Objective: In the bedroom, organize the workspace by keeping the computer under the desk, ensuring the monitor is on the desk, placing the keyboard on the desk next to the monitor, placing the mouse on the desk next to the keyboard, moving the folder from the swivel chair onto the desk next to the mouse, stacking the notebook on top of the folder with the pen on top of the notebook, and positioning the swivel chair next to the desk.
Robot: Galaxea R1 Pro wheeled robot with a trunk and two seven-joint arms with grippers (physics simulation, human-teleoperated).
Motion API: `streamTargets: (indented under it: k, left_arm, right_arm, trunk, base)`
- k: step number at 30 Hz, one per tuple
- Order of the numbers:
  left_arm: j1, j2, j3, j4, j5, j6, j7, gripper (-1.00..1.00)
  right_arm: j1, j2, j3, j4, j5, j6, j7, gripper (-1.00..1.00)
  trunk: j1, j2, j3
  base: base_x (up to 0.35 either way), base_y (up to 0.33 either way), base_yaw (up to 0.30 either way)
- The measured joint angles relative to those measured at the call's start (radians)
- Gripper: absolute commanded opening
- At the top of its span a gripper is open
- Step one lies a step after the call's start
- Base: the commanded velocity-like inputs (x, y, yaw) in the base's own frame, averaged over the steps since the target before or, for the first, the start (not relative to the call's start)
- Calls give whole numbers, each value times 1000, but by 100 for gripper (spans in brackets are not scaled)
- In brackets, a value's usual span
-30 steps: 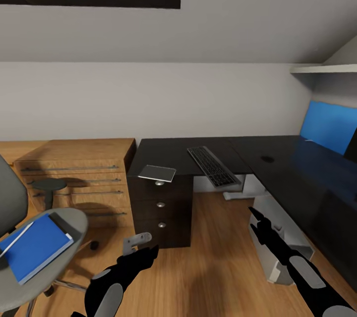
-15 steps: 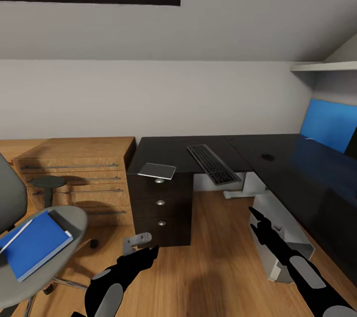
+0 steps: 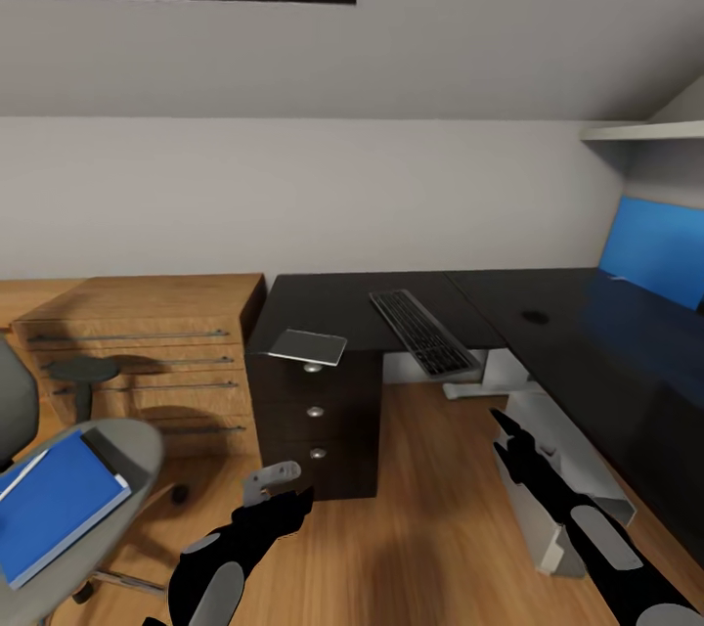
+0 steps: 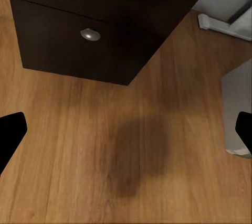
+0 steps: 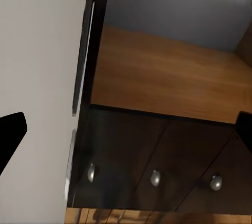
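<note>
Blue folder [image 3: 54, 506] sits on the chair [image 3: 117, 450] seat; notebook [image 3: 309, 346] at the desk [image 3: 548, 352] left front corner, keyboard [image 3: 420, 331] overhanging its front edge. We've both grippers [image 3: 269, 489] [image 3: 508, 440] wide open, empty. Most placing remains, we judge.

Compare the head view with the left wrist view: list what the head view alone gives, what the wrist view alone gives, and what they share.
Head view alone: the keyboard and notebook lying on the black desk, the blue folder on the swivel chair, the wooden dresser, and the right tool.

Left wrist view alone: a close look at the floor, framed by the open left tool.

Shared: the dark drawer unit with its round knobs, the wood floor with a dark shadow patch, and a pale grey box standing on the floor at the desk.
</note>
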Motion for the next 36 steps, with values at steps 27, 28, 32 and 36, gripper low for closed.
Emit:
streamTargets:
  k: [27, 28, 32, 36]
  left_arm:
    - [0, 0, 1, 1, 1, 2, 0, 100]
    - [0, 0, 1, 1, 1, 2, 0, 100]
    - [0, 0, 1, 1, 1, 2, 0, 100]
    - [0, 0, 1, 1, 2, 2, 0, 100]
  right_arm:
    - [0, 0, 0, 0, 0, 1, 1, 100]
    - [0, 0, 0, 0, 0, 1, 1, 100]
    - [0, 0, 0, 0, 0, 1, 1, 100]
    - [-1, 0, 0, 0, 0, 1, 1, 100]
  trunk:
    - [-15, 28, 12]
    - [-18, 35, 16]
    - [-30, 56, 25]
    - [-30, 56, 25]
  base:
    - [213, 28, 0]
    - [3, 0, 0]
    - [1, 0, 0]
    - [0, 0, 0]
